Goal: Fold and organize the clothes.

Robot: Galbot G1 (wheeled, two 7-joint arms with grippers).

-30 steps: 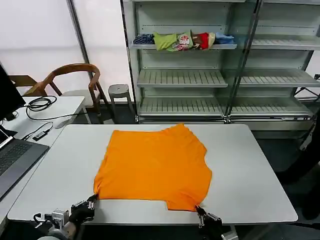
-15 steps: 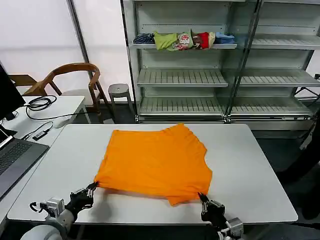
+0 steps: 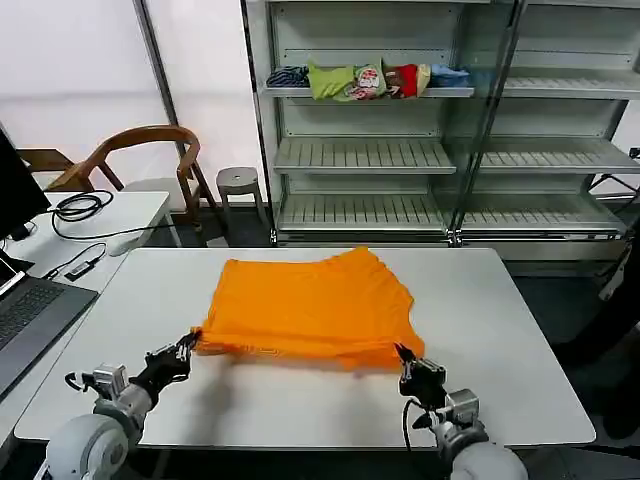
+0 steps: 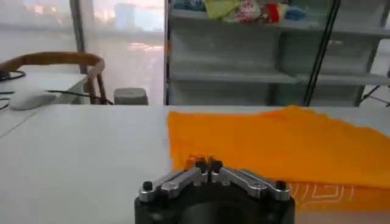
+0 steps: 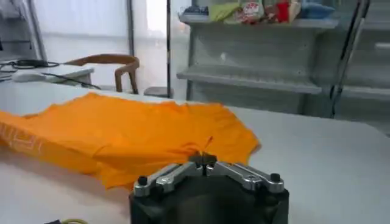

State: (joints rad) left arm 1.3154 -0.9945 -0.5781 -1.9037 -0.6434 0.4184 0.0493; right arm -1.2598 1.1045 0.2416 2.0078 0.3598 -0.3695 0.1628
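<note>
The soft bright orange T-shirt (image 3: pixel 310 305) lies on the white counter (image 3: pixel 520 330), its near edge lifted. The left gripper (image 3: pixel 188 347) and right gripper (image 3: pixel 402 355) each pinch a near corner

white table (image 3: pixel 520 330); wooden chair (image 3: pixel 150 150); stool (image 3: pixel 238 182); shelving (image 3: pixel 440 150); garment bundle (image 3: pixel 365 80); laptop (image 3: pixel 30 320)

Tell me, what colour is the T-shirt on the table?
Bright orange T-shirt, with white lettering on the lifted underside; the left wrist view shows it best.
</note>
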